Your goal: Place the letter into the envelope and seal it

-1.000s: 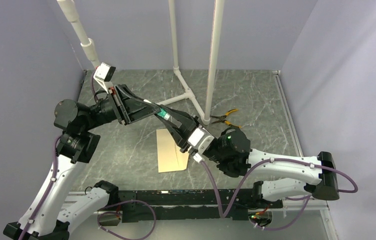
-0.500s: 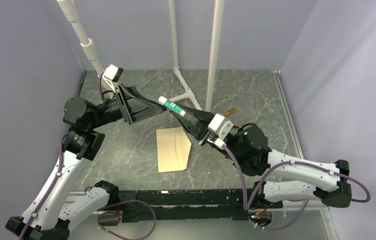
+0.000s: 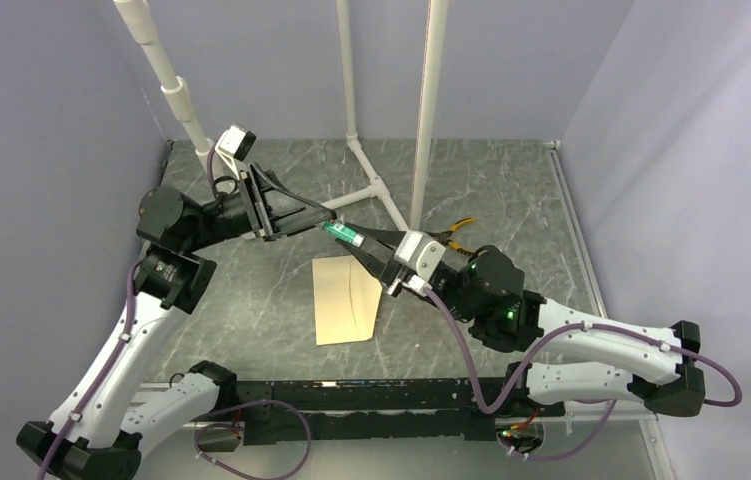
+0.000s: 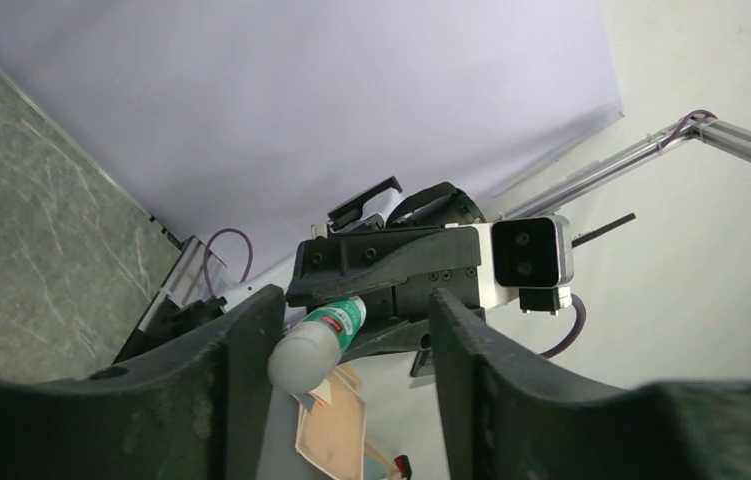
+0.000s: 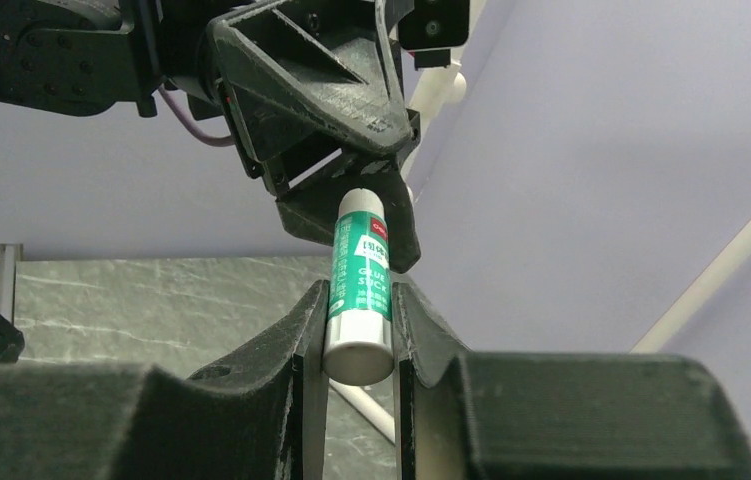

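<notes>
**GLUE STICK HELD IN RIGHT FINGERS, ABOVE ENVELOPE**

1. Labels. The glue stick (image 5: pixel 360 262) has a green wrap with "GLUE STICK" in white. A small red mark sits at the top of the wrap, and the fine print below it is too small to read. No other writing is legible in any view.

2. Count.
- Glue stick: 1
- Envelope (image 3: pixel 346 300): 1
- Pliers (image 3: pixel 451 232): 1 pr, yellow handles
- Arms: 2

3. Fingers.
- The right fingers (image 5: pixel 359 305) are narrow, clamped on the lower body of the stick with one pad on each side. The stick points toward the left arm.
- The left fingers (image 4: pixel 356 300) are spread wide. The white end of the stick sits between them, closer to one finger. Contact cannot be confirmed.

4. Task items.
- The envelope lies flat on the table (image 3: pixel 511 190), approx. centre, on the near side of the two wrists and below the raised stick.
- The letter cannot be told apart from the envelope in any view.

5. Hidden or unclear.
- The right fingers cover the envelope's upper right corner in the top view, and flap position is unclear.
- The right arm partly hides the pliers.
- In the left wrist view the envelope does not show.
</notes>
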Available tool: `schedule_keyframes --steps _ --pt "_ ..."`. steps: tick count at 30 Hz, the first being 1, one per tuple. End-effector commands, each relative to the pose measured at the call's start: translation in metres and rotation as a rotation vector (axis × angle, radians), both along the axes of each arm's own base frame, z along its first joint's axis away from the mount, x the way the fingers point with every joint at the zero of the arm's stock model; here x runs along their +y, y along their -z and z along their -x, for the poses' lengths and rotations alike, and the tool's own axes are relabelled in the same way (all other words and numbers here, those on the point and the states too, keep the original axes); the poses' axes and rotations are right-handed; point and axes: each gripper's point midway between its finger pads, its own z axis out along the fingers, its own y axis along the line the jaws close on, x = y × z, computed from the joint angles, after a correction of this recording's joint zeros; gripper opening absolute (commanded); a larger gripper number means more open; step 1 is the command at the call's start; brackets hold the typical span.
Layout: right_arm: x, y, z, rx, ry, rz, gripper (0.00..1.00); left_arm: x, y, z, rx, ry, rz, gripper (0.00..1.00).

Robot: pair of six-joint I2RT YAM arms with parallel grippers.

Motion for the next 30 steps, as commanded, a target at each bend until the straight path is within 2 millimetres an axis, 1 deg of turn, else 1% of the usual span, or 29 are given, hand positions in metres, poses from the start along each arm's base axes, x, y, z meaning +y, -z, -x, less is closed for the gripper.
schedule_keyframes --steps 1,3,8,11,17,20,21,22,23,24,25,26,27,30 --pt "-0.017 -0.034 0.002 -0.005 0.004 -0.093 0.0 0.002 -0.012 0.011 -0.055 0.025 0.0 0.54" --pt "-0.017 -0.036 0.002 -0.01 0.004 -0.097 0.0 0.002 -0.012 0.013 -0.057 0.036 -0.009 0.52" --pt "-0.018 -0.041 0.001 -0.021 0.001 -0.108 0.0 0.0 -0.004 0.014 -0.042 0.063 -0.034 0.52" --pt "-0.018 -0.042 0.001 -0.02 -0.005 -0.11 0.0 0.0 -0.004 0.015 -0.047 0.07 -0.037 0.47" --pt "-0.015 -0.039 0.004 -0.023 -0.035 -0.098 0.0 0.0 -0.008 0.015 -0.049 0.08 -0.03 0.28" --pt "-0.014 -0.038 0.007 -0.037 -0.056 -0.095 0.01 0.0 -0.015 0.018 -0.059 0.098 -0.005 0.07" --pt "-0.013 -0.038 0.008 -0.046 -0.063 -0.099 0.04 0.0 -0.015 0.018 -0.053 0.102 -0.002 0.03" --pt "-0.013 -0.039 0.009 -0.057 -0.067 -0.112 0.12 -0.001 -0.015 0.018 -0.045 0.104 0.0 0.03" --pt "-0.014 -0.043 0.01 -0.073 -0.07 -0.14 0.21 -0.001 -0.015 0.018 -0.041 0.106 0.005 0.02" --pt "-0.015 -0.046 0.008 -0.086 -0.066 -0.161 0.35 -0.001 -0.015 0.017 -0.039 0.11 0.013 0.02" --pt "-0.013 -0.05 0.011 -0.104 -0.086 -0.179 0.43 -0.001 -0.015 0.017 -0.038 0.115 0.024 0.03" --pt "-0.011 -0.053 0.012 -0.115 -0.098 -0.19 0.48 -0.001 -0.016 0.018 -0.036 0.123 0.039 0.02" --pt "-0.006 -0.054 0.011 -0.12 -0.114 -0.189 0.5 -0.001 -0.018 0.019 -0.027 0.134 0.056 0.02" --pt "0.002 -0.059 0.009 -0.132 -0.153 -0.207 0.53 0.001 -0.026 0.022 -0.052 0.149 0.105 0.02"
